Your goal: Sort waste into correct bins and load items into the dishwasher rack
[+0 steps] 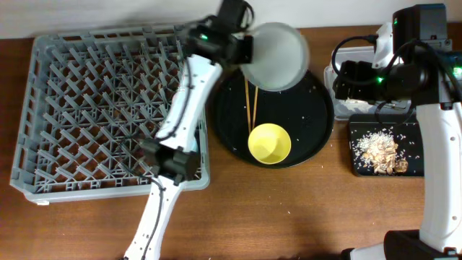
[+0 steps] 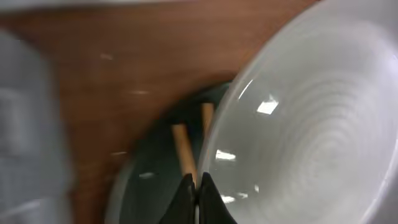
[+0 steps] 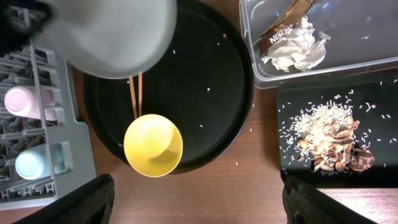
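Nearest us, the bowl (image 1: pixel 269 143) sits upright on the near part of the round tray (image 1: pixel 310 108). Off to the right, the black tray (image 3: pixel 298 174) holds the scraps (image 3: pixel 329 140), white rice beside the brown bits. The right gripper (image 3: pixel 198 190) hovers over this side of the table, jaws spread wide, nothing between them.

Moving back, the chopsticks (image 1: pixel 250 101) lie side by side on the round tray just beyond the bowl, loose rice grains dotted around them. To the left is the rack (image 1: pixel 86 108), with the left arm (image 1: pixel 184 108) stretched over its right edge. The pink cup (image 3: pixel 25 102) and blue cup (image 3: pixel 34 163) sit in cells near that edge.

Further back, the left gripper (image 2: pixel 196 196) is pinched tight on the rim of the plate (image 1: pixel 278 54). The plate is held tilted over the round tray's far edge and covers the chopsticks' far ends.

Far right, the tub (image 3: pixel 360 50) holds the napkin (image 3: pixel 295 50) and wrapper (image 3: pixel 283 25). From overhead, the right arm hides most of it.
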Tool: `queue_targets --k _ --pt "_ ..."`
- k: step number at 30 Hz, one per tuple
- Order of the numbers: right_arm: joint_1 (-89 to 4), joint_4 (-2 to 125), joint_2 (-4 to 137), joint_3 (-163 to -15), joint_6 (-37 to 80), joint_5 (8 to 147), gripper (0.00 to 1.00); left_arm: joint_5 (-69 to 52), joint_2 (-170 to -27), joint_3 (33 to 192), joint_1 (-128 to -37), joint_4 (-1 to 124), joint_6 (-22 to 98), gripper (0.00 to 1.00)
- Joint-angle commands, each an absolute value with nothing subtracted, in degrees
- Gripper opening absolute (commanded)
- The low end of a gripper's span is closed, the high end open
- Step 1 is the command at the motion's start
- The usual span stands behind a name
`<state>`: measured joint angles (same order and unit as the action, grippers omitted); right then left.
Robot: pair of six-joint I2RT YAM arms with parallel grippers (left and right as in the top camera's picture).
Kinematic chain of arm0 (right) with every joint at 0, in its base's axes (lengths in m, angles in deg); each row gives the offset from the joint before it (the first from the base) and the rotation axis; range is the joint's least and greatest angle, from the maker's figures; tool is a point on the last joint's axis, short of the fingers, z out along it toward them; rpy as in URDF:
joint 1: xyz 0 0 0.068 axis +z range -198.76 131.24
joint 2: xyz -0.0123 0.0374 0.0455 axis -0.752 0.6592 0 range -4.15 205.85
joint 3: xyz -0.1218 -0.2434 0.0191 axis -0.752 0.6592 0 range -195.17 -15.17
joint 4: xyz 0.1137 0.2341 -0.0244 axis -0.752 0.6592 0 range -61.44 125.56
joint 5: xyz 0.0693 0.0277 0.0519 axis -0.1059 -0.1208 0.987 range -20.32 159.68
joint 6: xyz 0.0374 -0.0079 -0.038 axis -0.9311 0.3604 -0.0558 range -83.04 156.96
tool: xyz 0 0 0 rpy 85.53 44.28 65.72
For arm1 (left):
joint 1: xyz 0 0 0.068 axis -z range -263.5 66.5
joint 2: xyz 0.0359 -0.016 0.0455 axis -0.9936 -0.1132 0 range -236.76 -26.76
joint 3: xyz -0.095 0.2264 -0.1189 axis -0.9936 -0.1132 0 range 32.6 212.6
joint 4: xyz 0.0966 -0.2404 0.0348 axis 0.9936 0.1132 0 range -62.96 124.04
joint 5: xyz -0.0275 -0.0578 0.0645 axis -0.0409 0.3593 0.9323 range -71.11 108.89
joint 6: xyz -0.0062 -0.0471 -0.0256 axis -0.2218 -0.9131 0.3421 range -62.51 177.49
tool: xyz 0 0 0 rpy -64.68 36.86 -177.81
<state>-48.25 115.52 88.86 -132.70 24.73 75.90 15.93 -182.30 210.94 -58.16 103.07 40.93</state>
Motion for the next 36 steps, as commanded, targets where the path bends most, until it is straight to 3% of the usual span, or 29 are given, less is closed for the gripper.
queue_targets --k 1,3,4,10,17,18,19,22,26,27,28,31,32,33,36 --pt "-48.51 115.52 88.6 -132.7 24.55 74.98 0.87 37.96 -170.22 212.38 -63.86 107.0 57.98 0.0" --pt "-48.51 115.32 88.6 -132.7 24.53 74.98 0.87 62.13 -168.19 212.32 -68.45 107.29 63.64 0.0" --pt "-48.51 115.34 88.6 -132.7 24.55 74.98 0.87 67.36 -168.19 211.33 -70.11 107.24 63.64 0.0" --pt "-48.51 115.37 88.6 -132.7 24.53 74.98 0.88 75.33 -168.34 194.53 -75.8 98.89 63.59 0.0" --pt "-48.51 115.85 88.6 -132.7 24.53 75.0 0.88 70.59 -168.4 181.65 -74.99 93.41 63.59 0.01" --pt "-48.51 115.83 88.6 -132.7 24.53 74.98 0.88 70.07 -168.4 181.65 -74.6 92.97 63.57 0.46" --pt "-48.51 115.83 88.6 -132.7 24.53 74.98 0.88 70.09 -168.38 181.68 -74.11 92.07 63.59 0.82" --pt "-48.51 115.83 88.6 -132.7 24.53 74.98 0.88 59.49 -165.1 183.71 -73.92 93.63 63.57 0.91" --pt "-48.45 115.87 88.6 -132.7 24.53 75.0 0.88 28.78 -152.4 184.39 -73.9 100.69 63.55 0.92" --pt "-48.45 115.85 88.6 -132.7 24.53 75.0 0.88 9.7 -150.2 184.39 -73.87 107.18 63.55 0.92" --pt "-48.45 115.85 88.6 -132.7 24.53 75.0 0.88 0.32 -150.55 184.28 -73.46 111.83 63.57 0.92" --pt "-48.45 115.83 88.6 -132.7 24.53 75.0 0.88 -1.91 -153.5 180.54 -67.03 118.89 62.85 0.9" --pt "-48.45 115.85 88.6 -132.7 24.53 75.0 0.89 -1.89 -153.74 176.58 -64.48 116.97 62.22 0.89" --pt "-48.45 115.85 88.6 -132.7 24.53 75.0 0.88 -1.91 -153.74 170.59 -61.63 112.93 60.49 0.79" --pt "-48.45 115.8 88.6 -132.38 24.53 75.03 0.89 -1.84 -153.74 154.66 -56.15 100.84 56.51 0.72"
